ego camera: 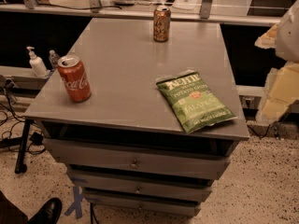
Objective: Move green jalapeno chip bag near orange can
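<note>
Green jalapeno chip bag [195, 101] lies flat on the grey table [121, 73], on the front right part of the top, lettering up. We see it set at a slant, with its upper end toward the middle of the table and its lower end close to the front edge. The orange can [161, 24] stands upright at the far edge of the same top, well apart from the bag. A red Coca-Cola can [74, 78] stands upright near the front left corner, well apart from both.

We mark the gripper [282, 85] as the pale shape at the right edge of the view, off the table's right side and not touching the bag. It is spread wide open.

Under the top we count three drawers [134, 164] with small knobs. A white pump bottle [36, 62] and a small clear bottle [53, 57] stand on a ledge left of the table. Cables [9, 125] lie on the speckled floor at left. A black shoe [46, 211] shows in the bottom left corner, with a blue tape mark [74, 204] just beside it.
</note>
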`<state>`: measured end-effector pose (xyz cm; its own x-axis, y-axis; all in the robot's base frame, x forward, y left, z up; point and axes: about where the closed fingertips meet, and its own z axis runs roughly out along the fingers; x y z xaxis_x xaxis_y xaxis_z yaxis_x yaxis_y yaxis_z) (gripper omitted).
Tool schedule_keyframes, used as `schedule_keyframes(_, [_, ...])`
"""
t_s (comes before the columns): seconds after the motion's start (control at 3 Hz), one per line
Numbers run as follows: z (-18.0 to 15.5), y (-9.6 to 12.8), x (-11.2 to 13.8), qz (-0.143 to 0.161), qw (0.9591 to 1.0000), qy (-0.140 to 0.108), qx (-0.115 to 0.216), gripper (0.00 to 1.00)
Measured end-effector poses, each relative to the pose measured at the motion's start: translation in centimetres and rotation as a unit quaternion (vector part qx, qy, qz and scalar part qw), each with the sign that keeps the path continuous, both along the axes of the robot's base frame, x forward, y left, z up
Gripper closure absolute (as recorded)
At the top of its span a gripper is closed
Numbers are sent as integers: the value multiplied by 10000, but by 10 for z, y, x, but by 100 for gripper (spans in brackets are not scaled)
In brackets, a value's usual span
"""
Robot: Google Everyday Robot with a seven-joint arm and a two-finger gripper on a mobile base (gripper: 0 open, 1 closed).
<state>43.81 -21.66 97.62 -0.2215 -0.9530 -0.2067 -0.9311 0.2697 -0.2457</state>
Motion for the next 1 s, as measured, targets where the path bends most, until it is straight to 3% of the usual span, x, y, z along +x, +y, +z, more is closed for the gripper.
schedule_keyframes(0.33, [0, 0, 0, 0, 10000, -1, 0, 0])
schedule_keyframes(0.67, [-14, 5, 5, -224, 9995, -50, 234, 0])
schedule_keyframes(1.0, [-45, 16, 19, -588, 9963, -135, 612, 0])
